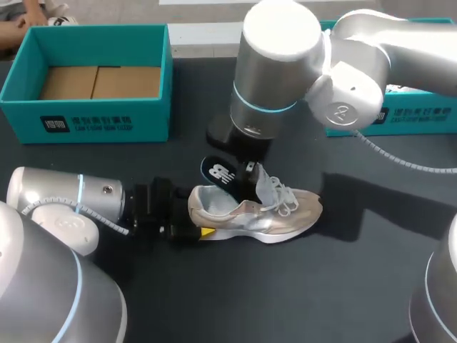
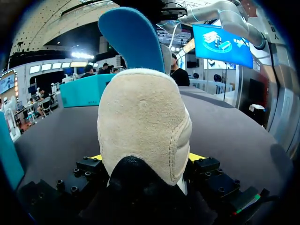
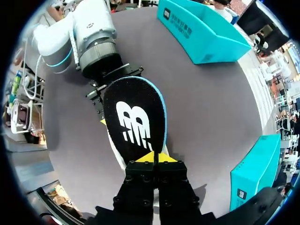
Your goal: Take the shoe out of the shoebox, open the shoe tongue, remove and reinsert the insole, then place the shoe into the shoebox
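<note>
beige suede covers the shoe (image 1: 260, 214), which stands on its sole on the black table (image 1: 357, 286), well apart from the teal shoebox (image 1: 93, 121) at the far left corner. its toe points to the right side and its white laces (image 1: 284, 194) lie loose on top. the left gripper (image 1: 200, 216) clamps the heel from both sides; in the left wrist view one yellow tip shows on each side of the heel. the right gripper (image 3: 154, 157) comes from above, and its two tips are pressed nearly together on the middle of the insole (image 3: 136, 117). the insole, black with a white mark and blue underneath, stands tilted over the shoe's opening. i cannot tell if its lower end is inside. a second teal box (image 1: 421, 114) stands at the far right.
</note>
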Available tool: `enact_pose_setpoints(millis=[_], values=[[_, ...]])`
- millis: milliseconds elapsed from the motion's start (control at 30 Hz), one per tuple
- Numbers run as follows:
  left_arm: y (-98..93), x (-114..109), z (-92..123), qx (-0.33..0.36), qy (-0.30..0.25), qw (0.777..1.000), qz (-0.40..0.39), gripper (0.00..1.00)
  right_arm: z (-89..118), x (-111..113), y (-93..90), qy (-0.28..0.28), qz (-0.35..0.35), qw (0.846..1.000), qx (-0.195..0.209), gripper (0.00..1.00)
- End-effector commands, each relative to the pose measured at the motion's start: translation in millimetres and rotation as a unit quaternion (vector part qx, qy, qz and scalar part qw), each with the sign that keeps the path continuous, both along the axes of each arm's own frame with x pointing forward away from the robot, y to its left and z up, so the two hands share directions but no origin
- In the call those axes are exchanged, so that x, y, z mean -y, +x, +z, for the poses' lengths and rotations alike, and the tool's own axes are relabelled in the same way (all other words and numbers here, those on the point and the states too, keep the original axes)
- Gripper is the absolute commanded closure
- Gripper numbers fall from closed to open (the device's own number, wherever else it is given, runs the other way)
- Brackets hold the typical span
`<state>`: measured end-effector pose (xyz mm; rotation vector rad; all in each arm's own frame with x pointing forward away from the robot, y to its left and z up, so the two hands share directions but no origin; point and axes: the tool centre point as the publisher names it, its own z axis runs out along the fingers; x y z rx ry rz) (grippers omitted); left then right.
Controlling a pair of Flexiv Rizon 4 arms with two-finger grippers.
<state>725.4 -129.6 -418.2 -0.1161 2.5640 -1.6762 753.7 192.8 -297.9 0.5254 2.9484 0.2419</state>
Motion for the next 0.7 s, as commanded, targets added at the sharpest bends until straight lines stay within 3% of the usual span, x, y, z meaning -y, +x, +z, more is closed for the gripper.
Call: enact_pose_setpoints(millis=[33,500,667,700], values=[[-1.0,1,-3,0.001,0.000,1.000,0.001,1.00,5,-8,7.8,0.013,0.023,1.000,-0.001,1.00],[-1.0,1,-3,0.001,0.000,1.000,0.001,1.00,-3,-51,9.9,0.033,0.080,0.996,-0.034,1.00],[-1.0,1,-3,0.001,0.000,1.000,0.001,1.00,-4,-52,8.0,0.051,0.069,0.995,-0.043,1.00],[-1.0,1,-3,0.001,0.000,1.000,0.001,1.00,-2,-51,7.2,0.060,0.070,0.995,-0.048,0.94]])
